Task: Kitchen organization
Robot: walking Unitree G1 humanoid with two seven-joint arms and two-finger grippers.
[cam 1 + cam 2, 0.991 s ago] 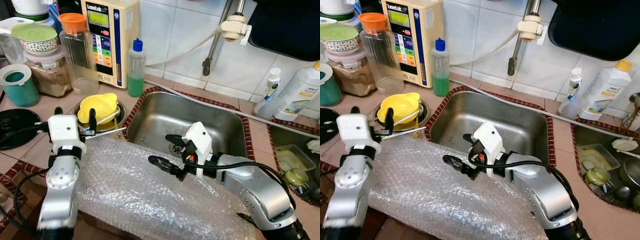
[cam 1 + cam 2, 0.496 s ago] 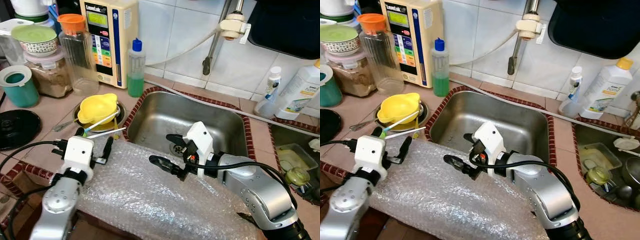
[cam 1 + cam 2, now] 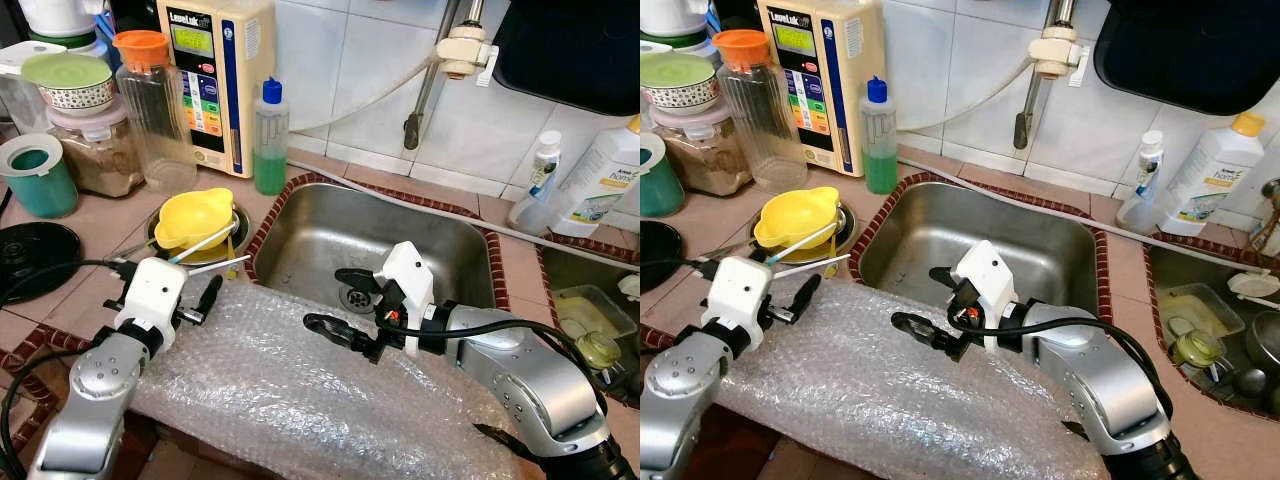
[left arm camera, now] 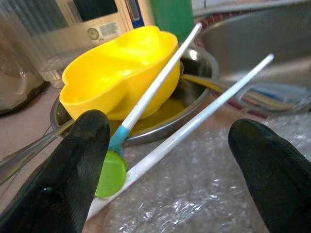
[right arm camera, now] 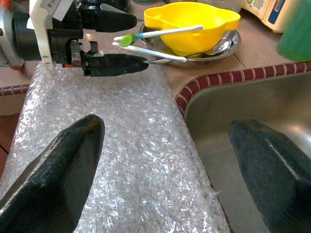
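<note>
1. Two grippers are over the sheet of bubble wrap (image 3: 290, 385) that's draped along the front edge of the counter, partly overlapping the steel sink (image 3: 400, 235).
2. Left gripper (image 3: 170, 290) sits at the wrap's left end with its fingers spread apart, the near ends of the white sticks between them but not gripped. Its tips point at the yellow bowl (image 3: 195, 215).
3. That bowl rests in a shallow metal dish (image 4: 160, 128), and two white sticks (image 4: 204, 114) lean across it; one has a green and blue end (image 4: 114, 167).
4. Right gripper (image 3: 345, 305) hovers at the sink's front rim above the wrap, fingers wide apart and empty.
5. Behind the bowl: a green soap bottle (image 3: 270, 140), a pitcher with an orange lid (image 3: 155, 105), and a water unit (image 3: 210, 75) against the tiles.
</note>
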